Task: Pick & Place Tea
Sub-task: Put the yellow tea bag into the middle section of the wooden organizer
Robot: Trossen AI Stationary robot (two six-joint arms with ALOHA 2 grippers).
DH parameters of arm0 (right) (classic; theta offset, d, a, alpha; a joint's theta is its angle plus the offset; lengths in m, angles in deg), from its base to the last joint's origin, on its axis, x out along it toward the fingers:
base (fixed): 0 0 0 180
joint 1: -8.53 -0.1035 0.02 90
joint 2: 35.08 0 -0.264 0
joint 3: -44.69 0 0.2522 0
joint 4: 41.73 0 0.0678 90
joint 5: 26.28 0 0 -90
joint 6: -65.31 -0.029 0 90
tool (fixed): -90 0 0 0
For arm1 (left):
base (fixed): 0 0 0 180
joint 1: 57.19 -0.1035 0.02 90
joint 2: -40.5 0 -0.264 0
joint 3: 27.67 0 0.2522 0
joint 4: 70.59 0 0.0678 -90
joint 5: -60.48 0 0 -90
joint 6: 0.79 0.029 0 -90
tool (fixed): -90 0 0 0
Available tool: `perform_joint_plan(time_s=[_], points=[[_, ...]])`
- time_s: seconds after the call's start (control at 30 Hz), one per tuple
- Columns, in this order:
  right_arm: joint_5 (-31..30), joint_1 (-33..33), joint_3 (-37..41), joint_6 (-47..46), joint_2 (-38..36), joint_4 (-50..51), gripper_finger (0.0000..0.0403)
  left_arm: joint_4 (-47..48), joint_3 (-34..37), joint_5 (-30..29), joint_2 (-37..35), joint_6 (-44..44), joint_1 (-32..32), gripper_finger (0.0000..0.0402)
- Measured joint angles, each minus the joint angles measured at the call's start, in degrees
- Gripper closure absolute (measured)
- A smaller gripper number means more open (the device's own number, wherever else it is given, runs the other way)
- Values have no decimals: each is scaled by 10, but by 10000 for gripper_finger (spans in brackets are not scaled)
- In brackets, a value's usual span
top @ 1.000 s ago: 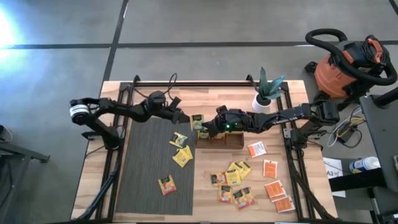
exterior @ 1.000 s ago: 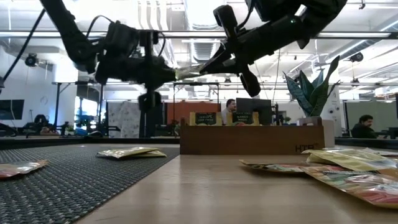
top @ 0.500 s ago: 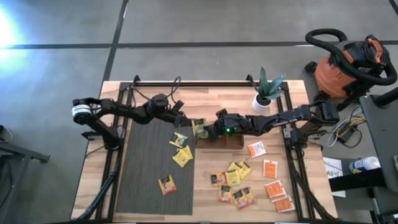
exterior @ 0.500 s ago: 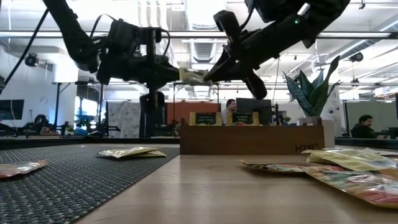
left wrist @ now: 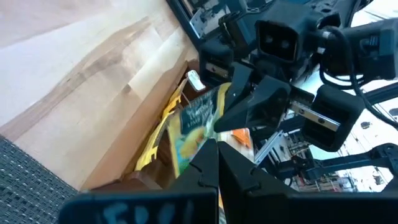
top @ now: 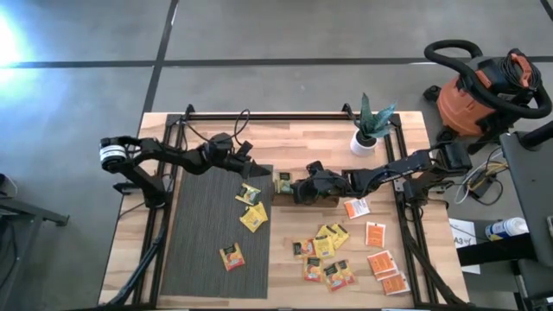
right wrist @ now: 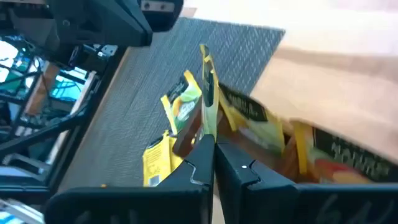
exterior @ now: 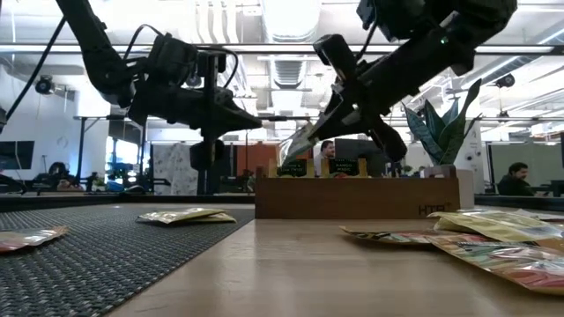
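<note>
A yellow tea sachet with green marks (top: 282, 181) hangs at the left end of the brown wooden tray (top: 321, 197), with my right gripper (top: 292, 184) shut on it. In the left wrist view, this sachet (left wrist: 199, 121) shows in front of the right fingers. The tray (exterior: 352, 198) has more sachets standing on edge in it. My left gripper (top: 253, 164) is shut on nothing, a little to the left of the sachet over the mat's far right corner. Loose tea sachets (top: 252, 207) lie flat on the dark mat (top: 207, 233). My right gripper pinches the sachet's one edge (right wrist: 208, 132) between its two fingers. The fingers come from the table's right, slanting down. The sachet sticks out past the fingertips (exterior: 304, 141) toward the left. It shows edge-on in the right wrist view and is clear of table and tray.
Several yellow and orange sachets (top: 327, 250) lie on the bare wood near the table's right front, with more orange ones (top: 380, 259) beside them. A potted plant (top: 367, 130) stands behind the tray. An orange shop vacuum (top: 484, 95) sits off the table's far right.
My right gripper has sunk toward the tray and the table's near edge, tipping further down, and has carried the sachet with it. The sachet, which stood between both gripper tips, has come away from my left gripper. It now hangs lower, beside the tray's left end.
</note>
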Motion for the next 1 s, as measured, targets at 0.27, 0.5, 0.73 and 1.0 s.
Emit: perform_joint_plan(time_s=[0.27, 0.5, 0.73, 1.0], points=[[1, 1, 5, -26, 2, -4, 394, 4, 0, 0, 0, 1, 0, 401], [26, -2, -11, -55, 70, -51, 394, 13, 0, 1, 0, 6, 0, 401], [7, -1, -54, -2, 75, 18, 394, 26, 0, 1, 0, 12, 2, 401], [14, -1, -83, 5, 75, 140, 394, 29, 0, 1, 0, 28, 2, 401]])
